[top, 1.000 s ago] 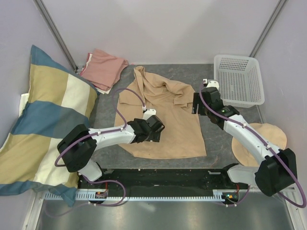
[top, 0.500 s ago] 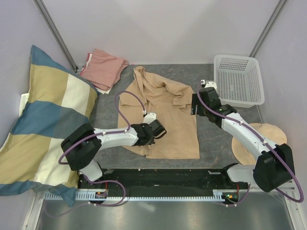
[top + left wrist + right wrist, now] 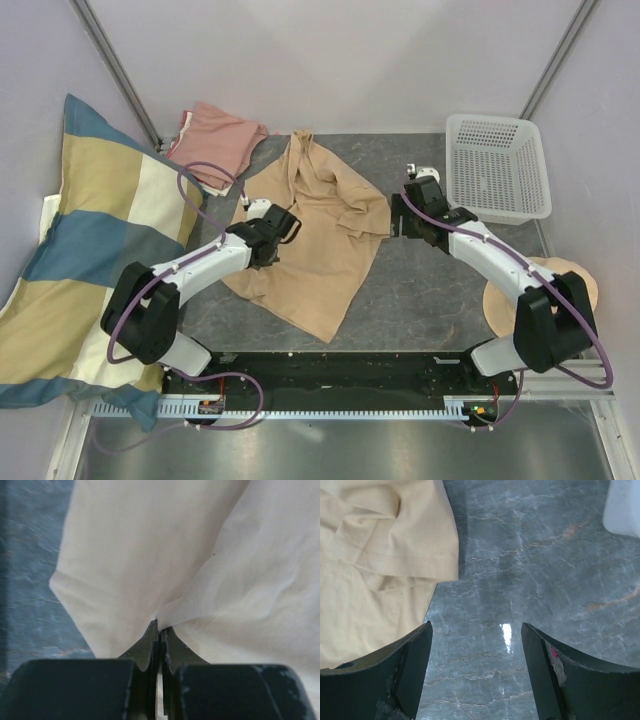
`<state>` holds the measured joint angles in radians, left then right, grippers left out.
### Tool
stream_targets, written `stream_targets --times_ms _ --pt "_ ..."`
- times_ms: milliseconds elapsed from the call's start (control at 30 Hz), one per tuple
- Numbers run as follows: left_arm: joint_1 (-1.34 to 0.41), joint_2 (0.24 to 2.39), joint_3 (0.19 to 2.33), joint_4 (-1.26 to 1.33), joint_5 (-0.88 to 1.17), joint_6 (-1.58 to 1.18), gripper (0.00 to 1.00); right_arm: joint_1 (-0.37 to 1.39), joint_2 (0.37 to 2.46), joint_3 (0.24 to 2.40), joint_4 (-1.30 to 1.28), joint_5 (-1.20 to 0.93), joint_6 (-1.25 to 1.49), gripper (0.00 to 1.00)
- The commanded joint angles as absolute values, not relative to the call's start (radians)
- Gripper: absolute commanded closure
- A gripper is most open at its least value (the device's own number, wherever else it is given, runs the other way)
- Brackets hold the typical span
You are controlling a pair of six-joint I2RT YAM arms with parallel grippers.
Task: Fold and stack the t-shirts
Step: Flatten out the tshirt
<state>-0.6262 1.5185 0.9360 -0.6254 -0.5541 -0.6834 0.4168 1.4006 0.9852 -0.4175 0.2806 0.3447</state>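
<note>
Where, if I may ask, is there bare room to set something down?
Bare tabletop lies between the tan t-shirt and the white basket, and nearer, between shirt and beige hat. Crowded far left: pink t-shirt, striped pillow.

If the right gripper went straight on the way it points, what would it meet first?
Probably the bare table, just beside the sleeve of the tan t-shirt; nothing lies between the open fingers of the right gripper. Depth is unclear from the wrist view.

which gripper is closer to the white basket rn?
Right. The right gripper hangs open over the table between the basket and the tan shirt. The left gripper is shut on the tan shirt's opposite edge, farther away.
</note>
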Motion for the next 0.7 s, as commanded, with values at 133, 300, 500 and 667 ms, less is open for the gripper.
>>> stream_targets --times_ms 133,300,500,667 --pt "-0.581 1.445 0.962 -0.638 -0.578 -0.575 0.98 0.426 1.689 1.300 -0.333 0.095 0.180 0.20" --pt "-0.583 1.407 0.914 -0.635 -0.534 -0.603 0.98 0.456 1.912 1.566 -0.391 0.002 0.039 0.19" --pt "-0.583 1.371 0.890 -0.637 -0.515 -0.612 0.98 0.469 2.098 1.773 -0.422 -0.080 0.009 0.18" --pt "-0.583 1.359 0.887 -0.637 -0.503 -0.609 0.98 0.486 2.206 1.885 -0.431 -0.138 -0.029 0.18"
